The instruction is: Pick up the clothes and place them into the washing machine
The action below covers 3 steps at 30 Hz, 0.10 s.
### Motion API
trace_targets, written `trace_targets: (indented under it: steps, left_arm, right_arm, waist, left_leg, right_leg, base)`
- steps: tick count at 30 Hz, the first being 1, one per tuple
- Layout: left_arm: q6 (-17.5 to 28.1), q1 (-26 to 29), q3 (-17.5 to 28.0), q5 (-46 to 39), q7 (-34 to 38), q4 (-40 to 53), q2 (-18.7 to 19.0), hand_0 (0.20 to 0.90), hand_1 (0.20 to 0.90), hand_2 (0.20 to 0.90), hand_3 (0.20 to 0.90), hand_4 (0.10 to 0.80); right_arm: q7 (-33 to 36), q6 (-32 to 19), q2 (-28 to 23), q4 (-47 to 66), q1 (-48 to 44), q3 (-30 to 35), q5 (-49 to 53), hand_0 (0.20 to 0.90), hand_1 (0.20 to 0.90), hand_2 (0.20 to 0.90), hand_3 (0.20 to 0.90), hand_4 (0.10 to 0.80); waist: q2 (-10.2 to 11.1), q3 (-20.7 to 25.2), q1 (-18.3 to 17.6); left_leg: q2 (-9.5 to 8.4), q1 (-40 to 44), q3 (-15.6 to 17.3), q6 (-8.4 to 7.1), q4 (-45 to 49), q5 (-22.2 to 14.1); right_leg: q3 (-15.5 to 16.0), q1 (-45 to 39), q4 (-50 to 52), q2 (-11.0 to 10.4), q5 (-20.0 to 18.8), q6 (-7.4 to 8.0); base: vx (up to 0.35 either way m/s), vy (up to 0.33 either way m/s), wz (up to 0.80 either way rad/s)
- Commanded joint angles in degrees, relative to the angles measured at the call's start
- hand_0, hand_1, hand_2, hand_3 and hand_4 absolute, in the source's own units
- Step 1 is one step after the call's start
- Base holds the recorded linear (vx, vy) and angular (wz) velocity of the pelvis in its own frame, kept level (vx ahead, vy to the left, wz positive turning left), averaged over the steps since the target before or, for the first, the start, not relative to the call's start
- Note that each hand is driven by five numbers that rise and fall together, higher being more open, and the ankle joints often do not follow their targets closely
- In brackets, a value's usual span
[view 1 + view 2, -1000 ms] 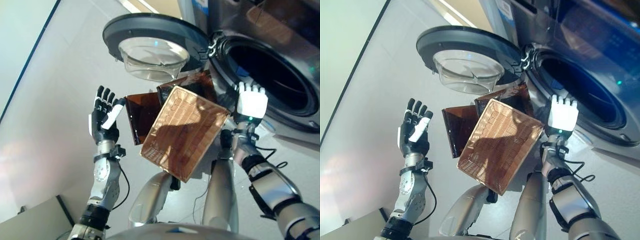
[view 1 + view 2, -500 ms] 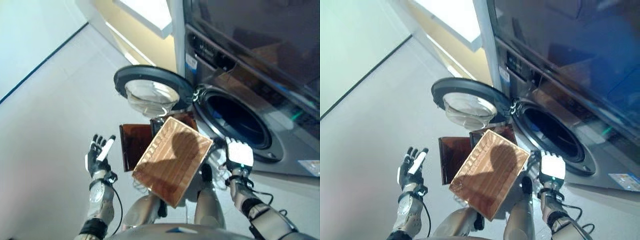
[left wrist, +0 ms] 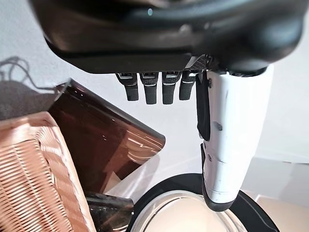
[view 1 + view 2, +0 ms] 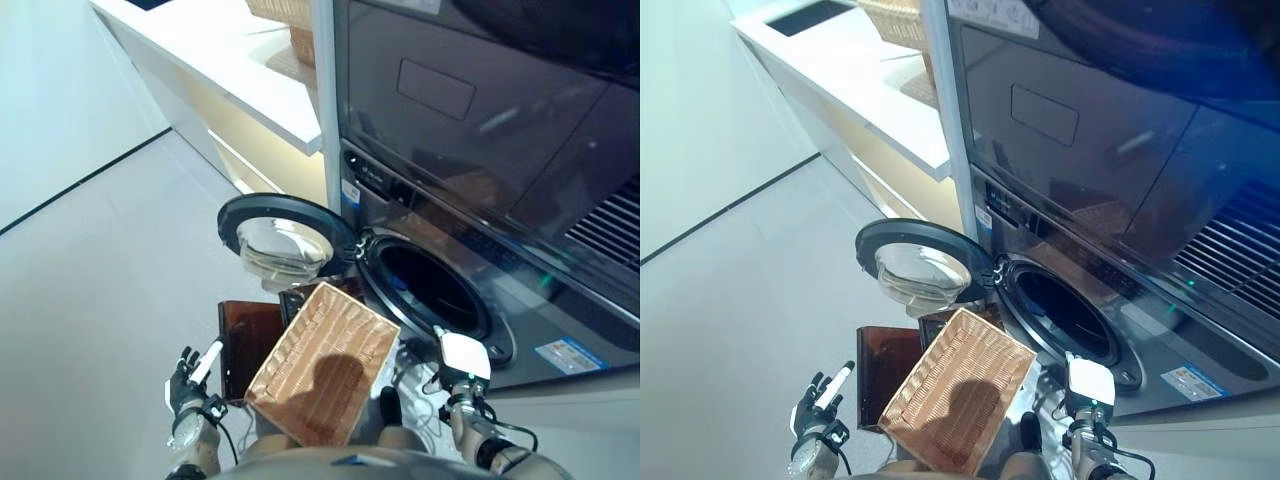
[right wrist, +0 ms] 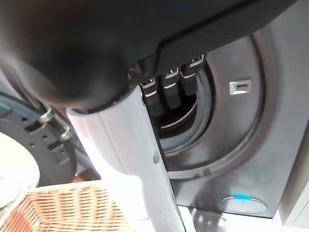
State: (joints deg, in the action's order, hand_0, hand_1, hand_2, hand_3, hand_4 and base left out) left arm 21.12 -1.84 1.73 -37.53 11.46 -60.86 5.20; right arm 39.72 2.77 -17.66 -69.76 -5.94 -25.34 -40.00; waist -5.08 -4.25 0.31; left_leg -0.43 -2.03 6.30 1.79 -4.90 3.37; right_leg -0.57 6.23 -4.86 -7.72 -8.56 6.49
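Note:
The shallow wicker basket point(image 4: 325, 362) rests tilted on the low dark brown box point(image 4: 243, 335); its inside shows bare weave and a shadow. The washing machine's drum opening point(image 4: 428, 289) is dark, and its round door point(image 4: 285, 234) hangs open to the left. My left hand point(image 4: 190, 384) is raised left of the box, open and empty, fingers straight point(image 3: 153, 89). My right hand point(image 4: 463, 357) is raised in front of the drum's lower rim, open and empty. The right wrist view shows the drum opening point(image 5: 189, 112) past its fingers and the basket's edge point(image 5: 63, 212).
A second dark appliance point(image 4: 480, 110) is stacked above the washing machine. A white counter point(image 4: 225, 75) runs along the back left with another wicker basket point(image 4: 285, 12) on it. Grey floor point(image 4: 100, 260) spreads to the left.
The camera has tilted upward, so the whole picture has shifted down and the stacked appliance and counter have come into view. Both hands stay raised and open.

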Motion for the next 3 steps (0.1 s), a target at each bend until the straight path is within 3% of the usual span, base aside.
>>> trace_targets:
  steps: [1,3]
  left_arm:
    - [1.96,4.98,2.35,2.58,1.31,-3.27,2.32,0.900,0.900,0.900,0.900,0.800]
    - [1.52,5.14,2.72,3.16,1.55,-4.83,2.48,0.900,0.900,0.900,0.900,0.800]
  right_arm:
    - [1.25,-1.45,-0.98,-1.57,-3.37,-1.82,-0.44,0.900,0.900,0.900,0.900,0.800]
    - [0.94,-1.91,-0.56,-1.74,-2.52,-1.26,0.61,0.900,0.900,0.900,0.900,0.800]
  waist:
    - [0.55,1.13,-0.29]
    - [0.99,1.84,-0.53]
  left_leg:
    - [-0.80,1.67,0.72,-4.64,-0.10,-1.21]
    - [-0.55,2.47,0.60,-4.66,-0.10,-1.33]
  right_leg:
    - [1.22,-3.14,2.00,-0.77,4.45,0.77]
    - [1.38,-4.06,2.17,-0.61,4.74,0.66]
  base:
    - [0.025,-0.039,0.04]
    - [0.019,-0.023,0.02]
